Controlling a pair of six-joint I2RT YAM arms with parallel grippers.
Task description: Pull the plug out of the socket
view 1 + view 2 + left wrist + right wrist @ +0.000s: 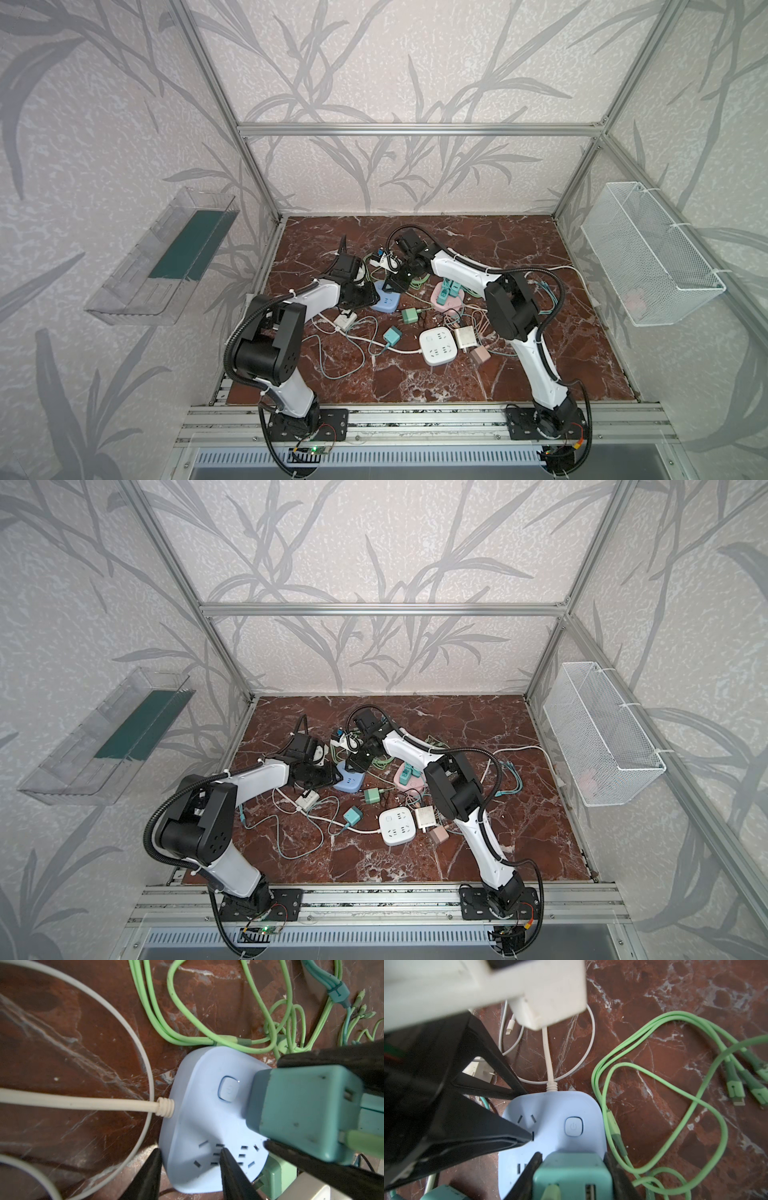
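Observation:
The light-blue socket (388,304) (351,782) (207,1105) (550,1122) lies on the marble floor. A teal plug (301,1109) (571,1172) sits on its top face beside the power button, and no prongs show between them. My right gripper (572,1155) (272,1103) (395,286) is shut on the plug's two sides. My left gripper (190,1150) (526,1114) (372,297) straddles a corner of the socket. One finger lies on the top face over the slots. The other is against the side edge near the white cord (83,1103).
Light-green cables (664,1088) loop right beside the socket. A white socket (438,347), a pink socket (446,297) with teal plugs, and loose chargers (410,316) lie in front. A wire basket (648,257) hangs on the right wall and a clear tray (162,262) on the left.

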